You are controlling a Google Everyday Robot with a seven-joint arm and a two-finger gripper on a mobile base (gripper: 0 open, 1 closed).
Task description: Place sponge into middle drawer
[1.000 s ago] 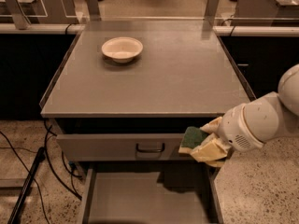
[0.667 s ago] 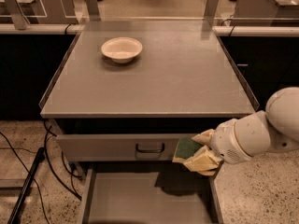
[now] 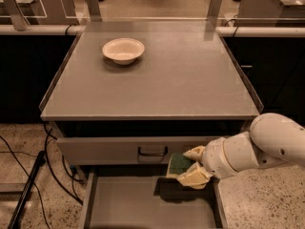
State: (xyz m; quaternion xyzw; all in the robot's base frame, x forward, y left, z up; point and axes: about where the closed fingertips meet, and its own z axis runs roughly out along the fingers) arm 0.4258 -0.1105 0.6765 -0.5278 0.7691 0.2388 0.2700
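The sponge, pale yellow with a dark green face, is held in my gripper. The gripper's cream fingers are shut on it from above and below. Gripper and sponge hang over the back right part of the open middle drawer, a wide shallow grey drawer with a plain floor. They sit just in front of the closed drawer front with the dark loop handle. My white arm reaches in from the right.
A round cream bowl stands on the grey counter top at the back left. Black cables and a dark pole lie on the speckled floor to the left. Railings and posts stand behind the counter.
My gripper with the sponge has moved left and down, from beside the counter's right front corner to over the open drawer.
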